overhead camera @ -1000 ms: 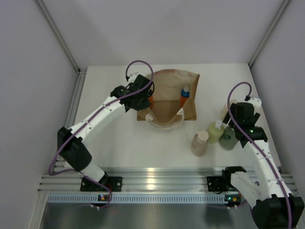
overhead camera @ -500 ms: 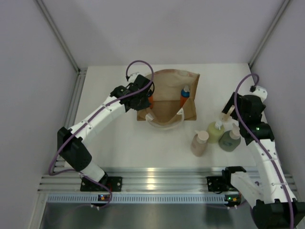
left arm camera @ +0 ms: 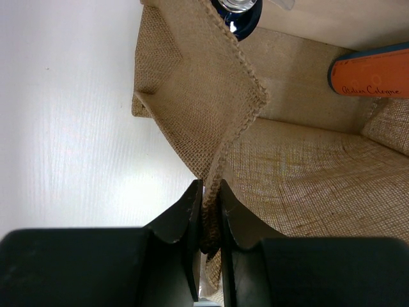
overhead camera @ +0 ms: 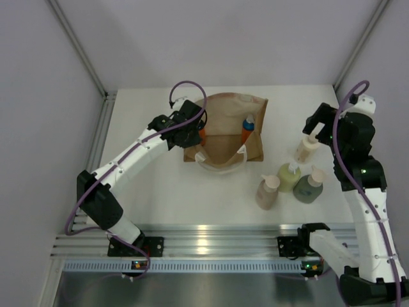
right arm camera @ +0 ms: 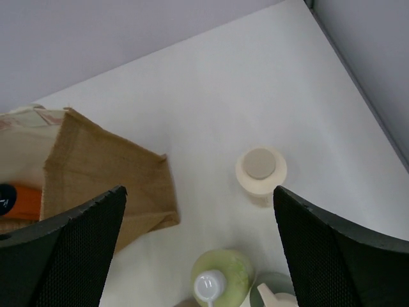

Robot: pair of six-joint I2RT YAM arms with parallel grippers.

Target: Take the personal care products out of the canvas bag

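We pinch the rim of the canvas bag with our left gripper, bottom of the frame. Our right gripper is wide open and empty, cream bottle mid-frame.

One bag. Two bottles are inside it: left orange bottle and right orange bottle. Four stand on the table to its right: cream bottle, yellow-green bottle, dark green bottle, pinkish-beige bottle. Six bottles altogether.
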